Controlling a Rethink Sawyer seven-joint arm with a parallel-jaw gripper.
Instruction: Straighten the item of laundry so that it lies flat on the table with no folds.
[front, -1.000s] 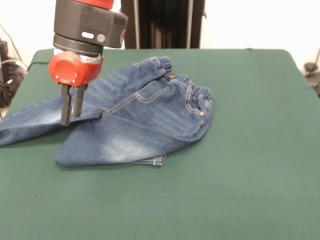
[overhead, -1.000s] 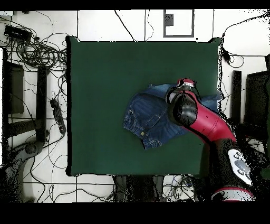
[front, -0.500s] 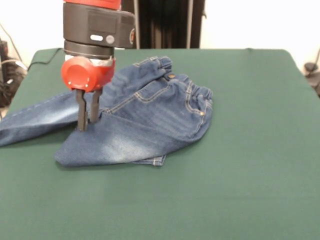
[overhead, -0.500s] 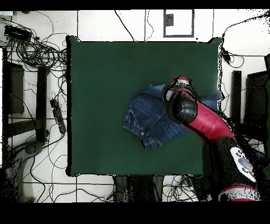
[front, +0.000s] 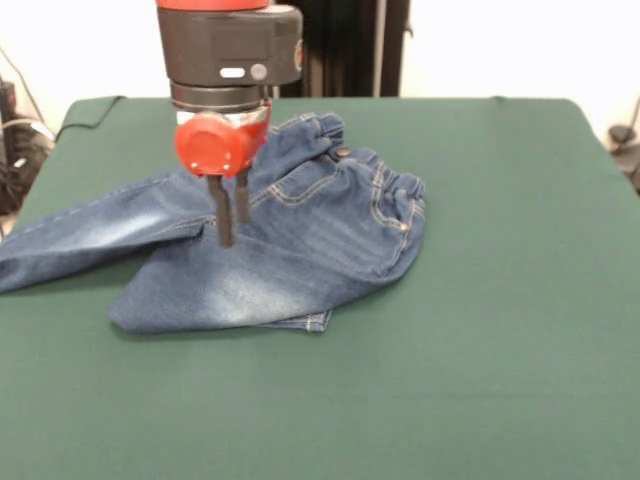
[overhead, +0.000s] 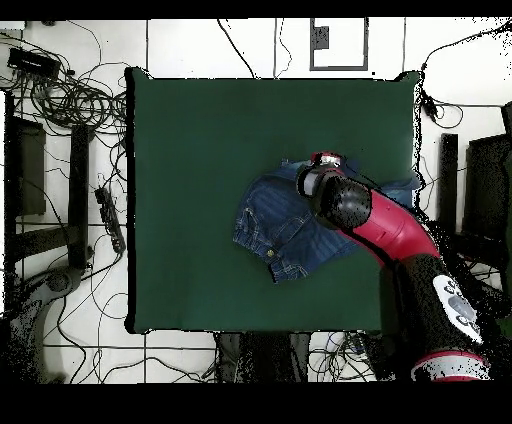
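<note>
Clearly folded, the jeans (front: 280, 240) lie rumpled under the narrowly parted, empty gripper (front: 228, 228)

Bare table (front: 500, 300) all round; only crumpled jeans (front: 300, 240) (mid-table) obstruct.

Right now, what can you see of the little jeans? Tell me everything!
The jeans are small, blue denim with tan stitching, a gathered elastic waistband and pale faded patches. They lie rumpled on the green table, not flat: one leg stretches out to the picture's left edge, the other is folded under itself. The gripper hangs over the crotch, its fingers close together, reaching down to the cloth.
</note>
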